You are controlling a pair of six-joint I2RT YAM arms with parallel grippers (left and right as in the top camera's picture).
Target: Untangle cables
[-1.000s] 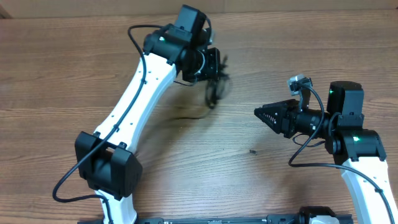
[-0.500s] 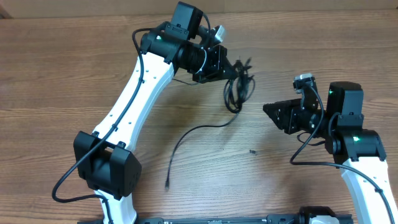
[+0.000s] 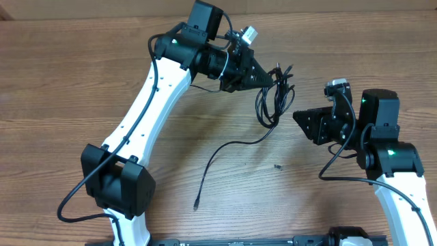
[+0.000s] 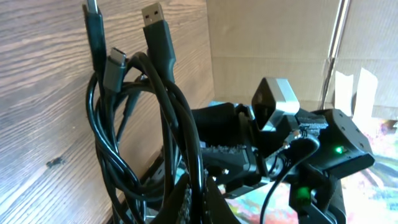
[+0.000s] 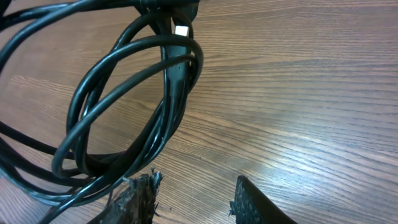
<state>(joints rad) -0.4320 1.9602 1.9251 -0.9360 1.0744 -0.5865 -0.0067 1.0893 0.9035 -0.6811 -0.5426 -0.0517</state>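
Observation:
The cables (image 3: 273, 102) are a bundle of thin black loops hanging from my left gripper (image 3: 272, 80), which is shut on them above the table's middle. One strand (image 3: 225, 147) trails down and left across the wood to a plug end (image 3: 196, 205). In the left wrist view the loops (image 4: 168, 124) rise from between the pinched jaws (image 4: 202, 202), with USB plugs (image 4: 155, 18) at the top. My right gripper (image 3: 300, 119) stands open just right of the bundle, holding nothing. In the right wrist view the loops (image 5: 124, 106) hang ahead of its left finger (image 5: 134, 199).
The wooden table (image 3: 68, 89) carries a small dark speck (image 3: 277, 166) below the bundle. The left arm (image 3: 157, 96) spans diagonally from the front left. The right arm's base (image 3: 392, 157) stands at the right edge.
My left gripper has carried the bundle to the right, toward the right gripper. One strand has pulled out and trails over the table. The right gripper has drawn back slightly to the right.

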